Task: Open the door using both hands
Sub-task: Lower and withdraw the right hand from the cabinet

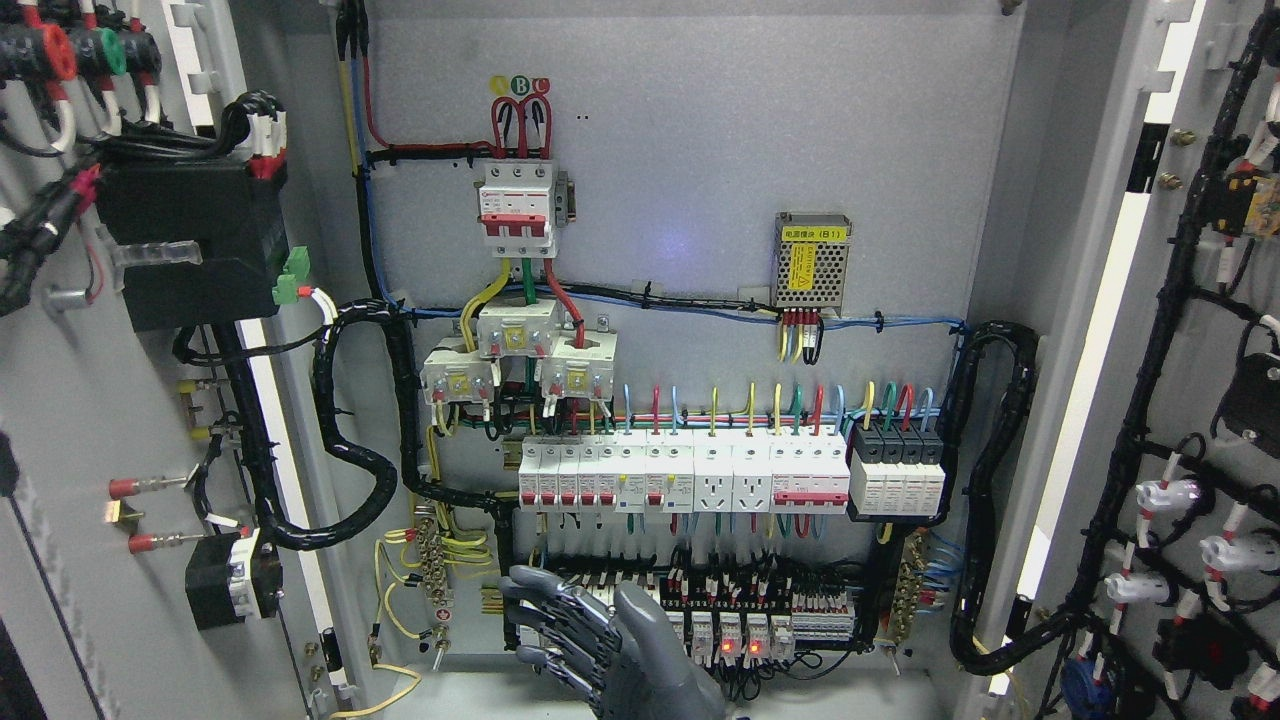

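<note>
An electrical cabinet stands open. Its left door (pixel 70 420) and right door (pixel 1215 330) are both swung outward, their wired inner faces toward me. A single grey robot hand (pixel 560 625) rises from the bottom edge near the middle, so I cannot tell which arm it belongs to. Its fingers (pixel 525 583) are spread, point left and hold nothing. It hovers in front of the lower terminal row (pixel 760 610), apart from both doors. No other hand shows.
The back panel (pixel 700 150) carries a main breaker (pixel 517 205), a breaker row (pixel 690 475), a power supply (pixel 812 262) and black cable looms (pixel 345 440). Parts and wire bundles stick out from both door faces. The cabinet floor edge (pixel 860 690) is at the bottom.
</note>
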Tool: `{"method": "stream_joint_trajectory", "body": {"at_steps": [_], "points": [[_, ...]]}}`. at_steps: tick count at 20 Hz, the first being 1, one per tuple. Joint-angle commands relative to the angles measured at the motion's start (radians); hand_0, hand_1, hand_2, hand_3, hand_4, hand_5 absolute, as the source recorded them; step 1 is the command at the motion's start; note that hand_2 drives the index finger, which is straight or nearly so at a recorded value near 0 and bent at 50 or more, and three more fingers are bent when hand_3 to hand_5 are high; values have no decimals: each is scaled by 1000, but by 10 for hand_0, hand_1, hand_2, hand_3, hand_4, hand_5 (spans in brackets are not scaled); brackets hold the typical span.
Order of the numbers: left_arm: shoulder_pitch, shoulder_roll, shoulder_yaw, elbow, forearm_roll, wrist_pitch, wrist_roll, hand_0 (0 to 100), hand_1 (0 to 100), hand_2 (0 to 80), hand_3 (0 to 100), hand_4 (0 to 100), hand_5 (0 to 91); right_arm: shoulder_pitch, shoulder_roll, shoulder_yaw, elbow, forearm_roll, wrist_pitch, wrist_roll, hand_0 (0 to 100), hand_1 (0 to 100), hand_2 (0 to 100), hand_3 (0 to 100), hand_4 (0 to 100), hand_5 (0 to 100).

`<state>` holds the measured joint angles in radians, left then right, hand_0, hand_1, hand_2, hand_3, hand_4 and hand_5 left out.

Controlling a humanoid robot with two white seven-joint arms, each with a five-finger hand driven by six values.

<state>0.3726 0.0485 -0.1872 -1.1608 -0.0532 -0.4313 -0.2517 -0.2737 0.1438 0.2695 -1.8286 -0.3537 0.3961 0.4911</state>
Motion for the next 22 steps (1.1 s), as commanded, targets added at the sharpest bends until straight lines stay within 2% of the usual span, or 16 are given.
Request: {"method": "stream_joint_trajectory", "body": {"at_steps": [1,4,7,9,11,14,16,19,22], "points": [[-12,65,-60,-485,-42,-119,-1,0,0,0,0,0,0,181,-6,-82,-179,-4,-84,-20,0,0,0,0,0,0],[-21,65,-58,-516,-47,-216,5,0,0,0,0,0,0,332,-10,-82,-245,-5,-212,-20,0,0,0,0,0,0],[-27,60,-48,-554,-43,-323,11,0,0,0,0,0,0,439,-16,-85,-248,-4,-366,-20,0,0,0,0,0,0],[-32,54,-29,-615,-43,-372,11,0,0,0,0,0,0,485,-23,-99,-248,-1,-434,-20,0,0,0,0,0,0],[-46,47,-2,-678,-43,-382,11,0,0,0,0,0,0,489,-23,-151,-247,1,-479,-20,0,0,0,0,0,0],[-72,42,5,-752,-40,-443,25,0,0,0,0,0,0,487,-23,-266,-245,-1,-519,-20,0,0,0,0,0,0],[-87,42,35,-784,-40,-500,51,0,0,0,0,0,0,481,-21,-329,-248,-1,-583,-20,0,0,0,0,0,0],[-129,28,95,-821,-37,-552,52,0,0,0,0,0,0,484,-20,-410,-248,2,-698,-20,0,0,0,0,0,0],[-169,27,110,-835,-36,-583,54,0,0,0,0,0,0,484,-18,-484,-250,-2,-715,-20,0,0,0,0,0,0]]}}
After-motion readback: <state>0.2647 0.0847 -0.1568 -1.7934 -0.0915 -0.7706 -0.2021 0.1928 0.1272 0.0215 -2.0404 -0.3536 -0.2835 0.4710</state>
